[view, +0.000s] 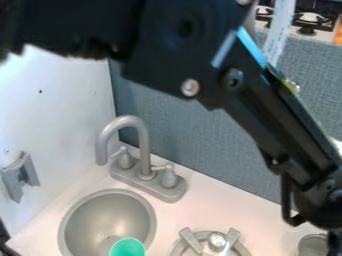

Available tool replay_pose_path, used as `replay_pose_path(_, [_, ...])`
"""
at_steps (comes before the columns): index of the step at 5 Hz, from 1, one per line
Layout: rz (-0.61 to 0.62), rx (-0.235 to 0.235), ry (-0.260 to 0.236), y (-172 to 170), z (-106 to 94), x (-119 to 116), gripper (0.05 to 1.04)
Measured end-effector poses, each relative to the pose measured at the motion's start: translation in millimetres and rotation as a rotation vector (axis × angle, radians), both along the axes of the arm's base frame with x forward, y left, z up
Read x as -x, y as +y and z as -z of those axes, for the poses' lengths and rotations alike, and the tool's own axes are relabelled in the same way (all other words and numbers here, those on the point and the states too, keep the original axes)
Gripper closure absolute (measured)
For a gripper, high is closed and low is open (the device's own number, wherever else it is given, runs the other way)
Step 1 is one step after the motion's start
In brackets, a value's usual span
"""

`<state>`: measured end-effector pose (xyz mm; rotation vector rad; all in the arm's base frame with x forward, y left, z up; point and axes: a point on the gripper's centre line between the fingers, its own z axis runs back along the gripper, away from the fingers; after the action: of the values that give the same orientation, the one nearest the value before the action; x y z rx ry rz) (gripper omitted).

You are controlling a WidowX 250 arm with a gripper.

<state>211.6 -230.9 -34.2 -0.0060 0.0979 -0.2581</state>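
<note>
- From here, the grey cup (312,245) sits at the lower right, right by the claw (332,241); I can't tell whether the claw is spread or pinching, or whether they touch.
- One teal cup (127,247) in the one round sink (107,221).
- One faucet (143,145), two handles; one round burner-like piece (215,242).
- Both cups, the claw and the burner-like piece are cut off by the picture's edges.

Bright light, white glare on side wall (57,85), dark arm (267,117), glinting bolts (190,87)
</note>
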Motion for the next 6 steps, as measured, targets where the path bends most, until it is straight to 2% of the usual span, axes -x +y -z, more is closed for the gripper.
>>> replay_pose_path(1, [-0.048,-0.019,0.082,19,9.7,13,0.19])
replay_pose_path(2, [-0.083,-0.026,0.116,41,26.0,9,0.19])
replay_pose_path(4, [-0.03,0.001,0.152,52,57.1,-5,0.19])
replay_pose_path(5, [-0.016,0.004,0.176,50,63.9,-6,0.19])
replay_pose_path(6, [-0.033,0.012,0.172,50,63.9,-11,0.138])
